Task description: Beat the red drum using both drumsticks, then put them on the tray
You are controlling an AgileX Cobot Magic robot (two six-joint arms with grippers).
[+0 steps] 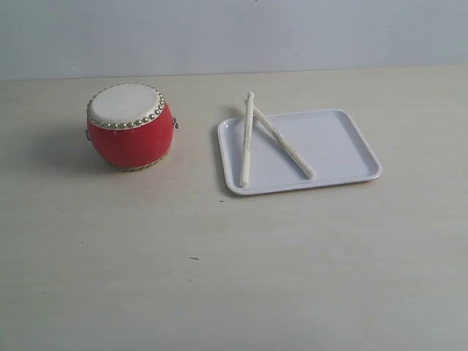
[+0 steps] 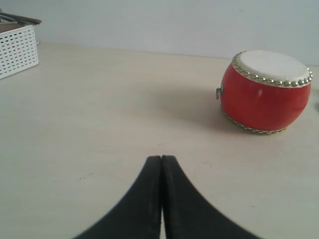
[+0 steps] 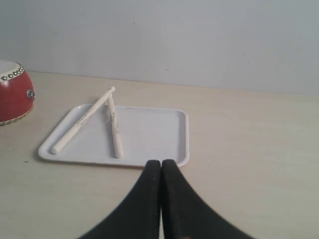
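"If I start at the left of the table [image 1: 219, 278], what do I meet first?" asks the listener.

"You meet the red drum [image 1: 131, 131], a small glossy barrel standing upright," says the describer. "Its cream skin faces up inside a ring of brass studs, and a small metal ring hangs on each side. It touches nothing else."

"And moving right from there?"

"Across a strip of pale tabletop lies the tray [image 1: 336, 146], flat and white, with rounded corners and a low rim. Both drumsticks rest on its left half. The left drumstick [image 1: 247, 139] runs almost straight from the front rim to the far rim, and its rounded tip pokes out past the far rim. The right drumstick [image 1: 285, 146] starts beside that far end and slants forward toward the middle of the tray. The two form a narrow V and seem to touch at its point. I cannot tell which one lies on top. The right half of the tray is plain white."

"What are the grippers doing?"

"The left gripper [image 2: 161, 158] shows only in its own wrist camera. Its two black jaws are pressed flat together with nothing between them. It sits over open tabletop, well apart from the drum, and a white slotted basket [image 2: 17, 50] stands at the table's edge. The right gripper [image 3: 160, 162] is closed in the same way and holds nothing. It points at the tray, but high up and well short of it, clear of both sticks."
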